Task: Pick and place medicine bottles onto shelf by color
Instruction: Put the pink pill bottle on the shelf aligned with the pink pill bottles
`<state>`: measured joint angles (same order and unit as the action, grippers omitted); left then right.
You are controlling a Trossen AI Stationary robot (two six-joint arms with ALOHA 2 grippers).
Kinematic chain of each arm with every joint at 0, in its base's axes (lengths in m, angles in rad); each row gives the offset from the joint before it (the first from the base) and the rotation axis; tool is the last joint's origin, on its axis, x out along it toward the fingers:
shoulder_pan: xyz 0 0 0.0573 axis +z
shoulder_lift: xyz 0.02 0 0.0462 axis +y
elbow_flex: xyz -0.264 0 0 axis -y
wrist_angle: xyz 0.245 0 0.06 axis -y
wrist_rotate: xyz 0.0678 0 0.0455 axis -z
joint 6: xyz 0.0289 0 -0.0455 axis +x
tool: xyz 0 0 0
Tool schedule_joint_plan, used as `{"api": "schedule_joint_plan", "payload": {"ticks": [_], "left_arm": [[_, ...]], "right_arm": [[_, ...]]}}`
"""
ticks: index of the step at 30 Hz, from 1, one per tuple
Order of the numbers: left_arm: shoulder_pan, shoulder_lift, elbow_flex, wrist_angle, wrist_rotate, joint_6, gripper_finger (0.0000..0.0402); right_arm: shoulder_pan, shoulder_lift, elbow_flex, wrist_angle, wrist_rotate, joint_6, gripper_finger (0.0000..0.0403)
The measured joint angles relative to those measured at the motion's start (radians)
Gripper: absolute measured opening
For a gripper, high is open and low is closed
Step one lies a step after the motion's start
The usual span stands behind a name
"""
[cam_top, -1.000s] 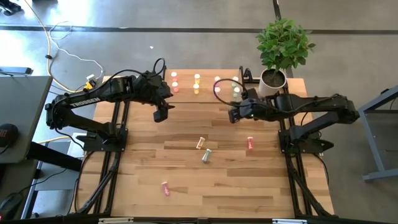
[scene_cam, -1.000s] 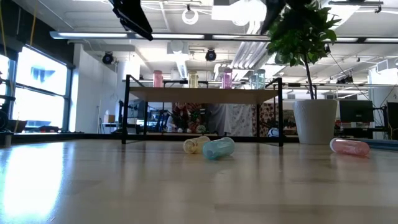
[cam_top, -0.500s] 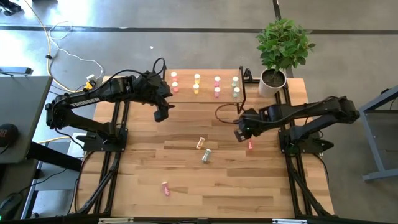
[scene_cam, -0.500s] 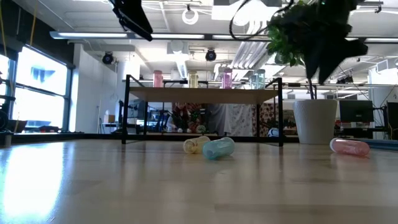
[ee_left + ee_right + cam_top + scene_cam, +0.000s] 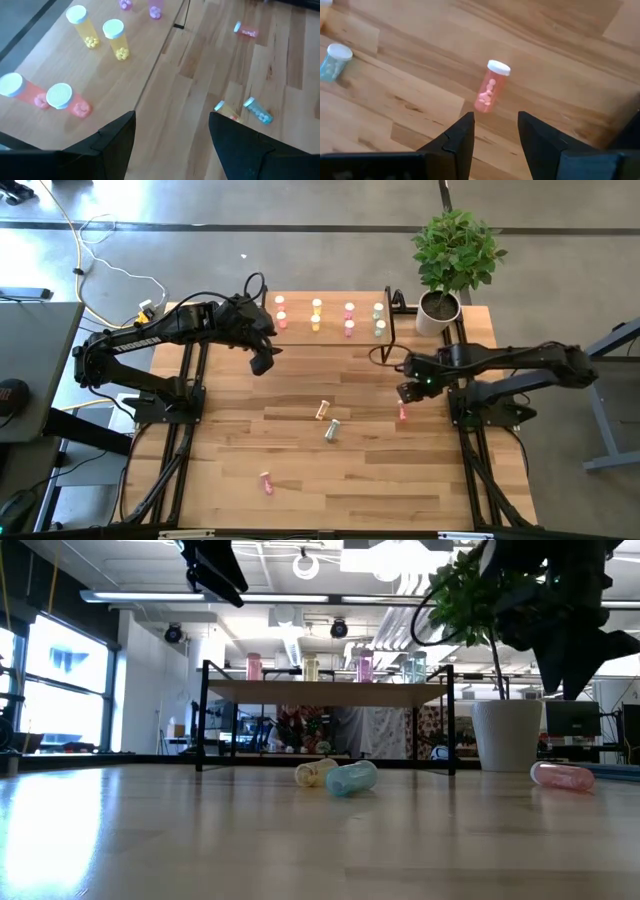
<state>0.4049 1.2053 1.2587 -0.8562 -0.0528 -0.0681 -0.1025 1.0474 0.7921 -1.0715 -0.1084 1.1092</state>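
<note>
right gripper [image 5: 495, 137] spread, above lying red bottle [image 5: 490, 93] | left gripper [image 5: 172, 132] spread, near shelf [image 5: 330, 338]

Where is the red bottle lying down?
The red bottle lies on the table's right side, just below the open right gripper, near the potted plant.

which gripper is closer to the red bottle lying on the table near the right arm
Right. The right gripper hovers open just above the red bottle; the left gripper is far across the table by the shelf.
</note>
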Motion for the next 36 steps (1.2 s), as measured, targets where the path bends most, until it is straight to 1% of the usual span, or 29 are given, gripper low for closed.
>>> {"api": "schedule_joint_plan", "payload": {"ticks": [2,6,10,15,20,25,28,32,36], "left_arm": [[0.000,0.000,0.000,0.000,0.000,-0.009,0.0243],[0.000,0.000,0.000,0.000,0.000,-0.019,0.0243],[0.000,0.000,0.000,0.000,0.000,-0.034,0.0243],[0.000,0.000,0.000,0.000,0.000,-0.035,0.0243],[0.000,0.000,0.000,0.000,0.000,-0.037,0.0243],[0.000,0.000,0.000,0.000,0.000,-0.053,0.0243],[0.000,0.000,0.000,0.000,0.000,-0.053,0.0243],[0.000,0.000,0.000,0.000,0.000,-0.053,0.0243],[0.000,0.000,0.000,0.000,0.000,-0.053,0.0243]], "right_arm": [[-0.029,-0.006,-0.009,0.006,-0.025,-0.029,0.0142],[-0.063,-0.006,-0.025,0.030,-0.025,-0.138,0.0142],[-0.088,-0.006,-0.025,0.073,-0.026,-0.183,0.0144],[-0.100,0.001,-0.025,0.070,-0.025,-0.193,0.0168],[-0.074,0.012,-0.024,0.068,-0.069,-0.107,0.0195],[-0.021,0.024,-0.026,0.065,-0.067,-0.030,0.0200],[0.015,0.026,-0.064,0.114,-0.065,0.043,0.0200],[0.062,0.027,-0.147,0.212,-0.057,0.141,0.0200],[0.090,0.027,-0.210,0.314,-0.049,0.204,0.0200]]}}
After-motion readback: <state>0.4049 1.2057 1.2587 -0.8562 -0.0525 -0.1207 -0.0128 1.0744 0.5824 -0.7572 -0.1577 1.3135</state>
